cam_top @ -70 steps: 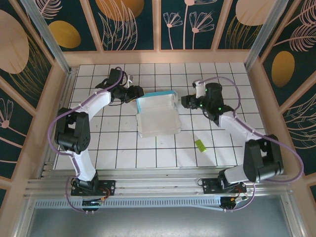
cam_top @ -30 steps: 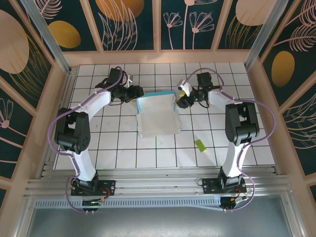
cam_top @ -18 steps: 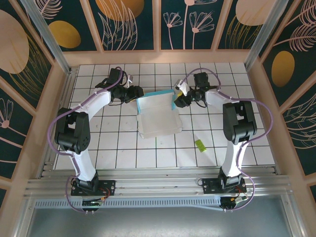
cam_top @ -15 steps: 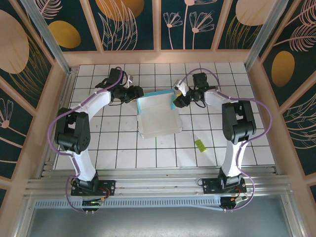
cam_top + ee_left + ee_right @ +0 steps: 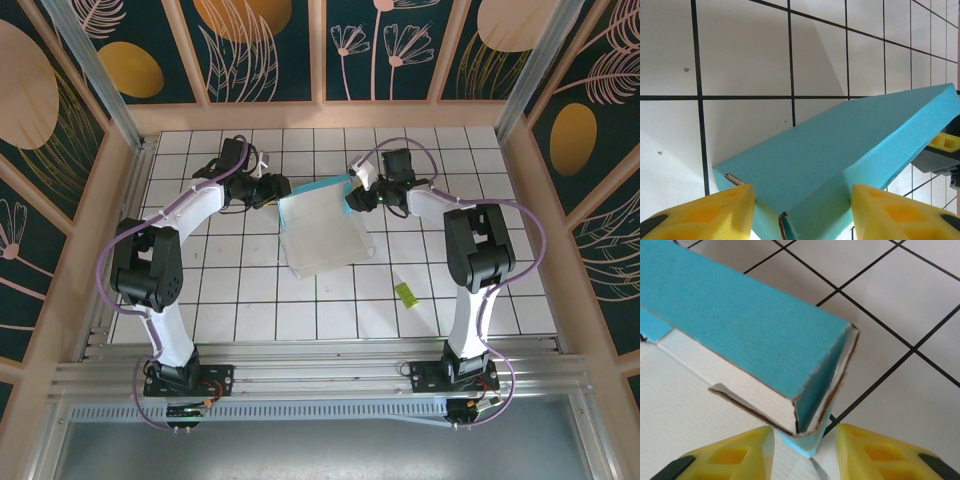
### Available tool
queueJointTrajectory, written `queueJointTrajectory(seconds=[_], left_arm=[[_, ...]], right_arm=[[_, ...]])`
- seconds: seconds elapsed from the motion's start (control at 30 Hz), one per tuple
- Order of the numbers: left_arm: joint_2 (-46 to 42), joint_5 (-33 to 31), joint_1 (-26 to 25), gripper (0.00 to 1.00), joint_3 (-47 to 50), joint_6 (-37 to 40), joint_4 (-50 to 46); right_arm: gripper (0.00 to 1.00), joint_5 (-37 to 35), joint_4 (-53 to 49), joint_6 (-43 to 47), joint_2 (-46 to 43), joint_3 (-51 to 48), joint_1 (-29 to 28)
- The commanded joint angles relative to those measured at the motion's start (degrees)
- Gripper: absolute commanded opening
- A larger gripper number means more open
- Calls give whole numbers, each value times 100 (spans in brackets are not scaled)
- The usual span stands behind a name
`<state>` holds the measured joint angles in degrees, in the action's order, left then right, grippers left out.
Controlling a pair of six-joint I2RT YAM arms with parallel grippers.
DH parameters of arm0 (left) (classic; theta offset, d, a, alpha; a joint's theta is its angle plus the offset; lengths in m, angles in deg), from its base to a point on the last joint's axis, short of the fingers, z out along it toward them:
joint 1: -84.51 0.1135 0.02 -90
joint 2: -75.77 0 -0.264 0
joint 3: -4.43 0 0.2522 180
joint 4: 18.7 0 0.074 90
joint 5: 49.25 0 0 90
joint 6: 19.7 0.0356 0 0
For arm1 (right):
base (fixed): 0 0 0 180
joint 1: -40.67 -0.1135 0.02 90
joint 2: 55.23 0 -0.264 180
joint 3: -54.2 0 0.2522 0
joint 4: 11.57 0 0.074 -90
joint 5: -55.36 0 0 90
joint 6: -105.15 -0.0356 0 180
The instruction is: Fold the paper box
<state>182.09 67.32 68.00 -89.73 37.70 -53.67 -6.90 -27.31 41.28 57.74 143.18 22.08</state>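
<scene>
Two yellow fingers (image 5: 700,212) of the left gripper (image 5: 801,194) stood about half parted, and one end corner of the paper box (image 5: 840,150) showed in the gap between them. The card lay beyond the fingertips, so that gripper had no hold of the box. In that wrist view the box was a long turquoise-blue slab, its wall running off toward 2 o'clock, with a brown-edged seam at the near corner. Both fingers (image 5: 875,450) of the right gripper (image 5: 805,434) sat closer together and straddled the opposite end corner. There the turquoise wall met a white inner face, and raw brown cut edges showed along a loose end flap. A small turquoise tab hung down between the pads, but whether they pinched the card or merely flanked it I could not tell. From above, the box was a shallow tray, white inside with a turquoise band along its far wall. It lay a little skewed on the tiled table (image 5: 250,300), near the middle toward 12 o'clock. The left gripper stood at its 10 o'clock corner and the right gripper at its 1 o'clock corner. A small lime-green strip (image 5: 405,292) lay well apart at the box's 4 o'clock.
</scene>
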Motion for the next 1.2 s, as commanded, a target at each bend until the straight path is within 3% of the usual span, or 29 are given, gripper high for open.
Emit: queueJointTrajectory(seconds=[0.0,0.33,0.6,0.8,0.93,1.03,1.1,1.17], left_arm=[[12,112,-50,53,-63,38,-58],[15,116,-45,53,-19,26,-23],[-1,120,-40,53,15,40,-20],[-22,117,-41,53,33,42,-7],[-20,129,-46,53,24,45,-13],[-31,129,-50,53,24,56,-10],[-16,129,-52,53,16,65,-31],[-6,123,-43,53,-1,82,-56]], right_arm=[[36,-292,366,-598,159,-73,-77],[25,-758,761,-1026,320,-131,-313],[26,-1064,1119,-1026,240,-314,-371],[49,-1078,1285,-474,89,-422,-326],[55,-692,1128,147,-77,-456,-186],[62,62,675,648,-320,-453,43],[74,581,524,827,-511,-518,257],[99,1185,620,868,-674,-643,542]])
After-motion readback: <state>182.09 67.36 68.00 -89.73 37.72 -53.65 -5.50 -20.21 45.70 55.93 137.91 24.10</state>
